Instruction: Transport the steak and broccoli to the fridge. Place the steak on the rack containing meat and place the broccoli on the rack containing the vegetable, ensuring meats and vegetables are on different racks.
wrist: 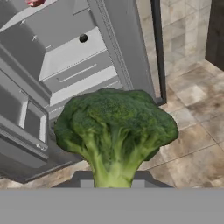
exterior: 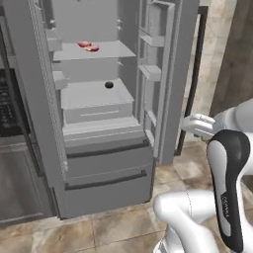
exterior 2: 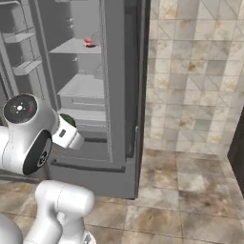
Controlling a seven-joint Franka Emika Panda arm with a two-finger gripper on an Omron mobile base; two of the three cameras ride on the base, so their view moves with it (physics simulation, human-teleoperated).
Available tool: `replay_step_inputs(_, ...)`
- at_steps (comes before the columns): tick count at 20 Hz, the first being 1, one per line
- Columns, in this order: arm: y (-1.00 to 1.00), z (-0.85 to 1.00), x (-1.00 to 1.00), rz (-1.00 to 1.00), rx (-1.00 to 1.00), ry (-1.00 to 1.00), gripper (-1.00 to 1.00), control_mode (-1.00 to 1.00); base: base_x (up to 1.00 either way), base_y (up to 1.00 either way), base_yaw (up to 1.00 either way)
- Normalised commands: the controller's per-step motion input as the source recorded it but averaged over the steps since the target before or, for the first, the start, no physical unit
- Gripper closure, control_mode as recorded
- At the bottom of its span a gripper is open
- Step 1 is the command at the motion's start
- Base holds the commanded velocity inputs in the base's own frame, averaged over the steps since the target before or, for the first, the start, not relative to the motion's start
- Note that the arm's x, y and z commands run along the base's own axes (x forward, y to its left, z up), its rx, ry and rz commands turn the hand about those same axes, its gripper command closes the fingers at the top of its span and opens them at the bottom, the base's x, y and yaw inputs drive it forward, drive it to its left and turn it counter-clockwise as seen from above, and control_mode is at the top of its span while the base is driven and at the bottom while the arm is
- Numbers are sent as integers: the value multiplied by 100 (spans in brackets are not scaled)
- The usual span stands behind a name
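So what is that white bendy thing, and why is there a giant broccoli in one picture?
The white thing is a robot arm on a rolling base in a pretend kitchen. Two pictures come from cameras behind it, left and right. The third camera sits on its hand, so the broccoli looks huge: the end effector is shut on its stem. Ahead stands the open fridge. Its upper shelf holds red meat, and the lower shelf a small dark round thing.
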Motion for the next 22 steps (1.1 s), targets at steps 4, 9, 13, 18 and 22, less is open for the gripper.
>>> replay_step_inputs(4,0,0,0,0,0,0,100,100,24,38,-16)
replay_step_inputs(9,0,0,0,0,0,0,100,100,5,53,0)
replay_step_inputs(13,0,0,0,0,0,0,100,100,18,44,0)
replay_step_inputs(18,0,0,0,0,0,0,100,100,46,21,1)
replay_step_inputs(22,0,0,0,0,0,0,100,100,74,36,0)
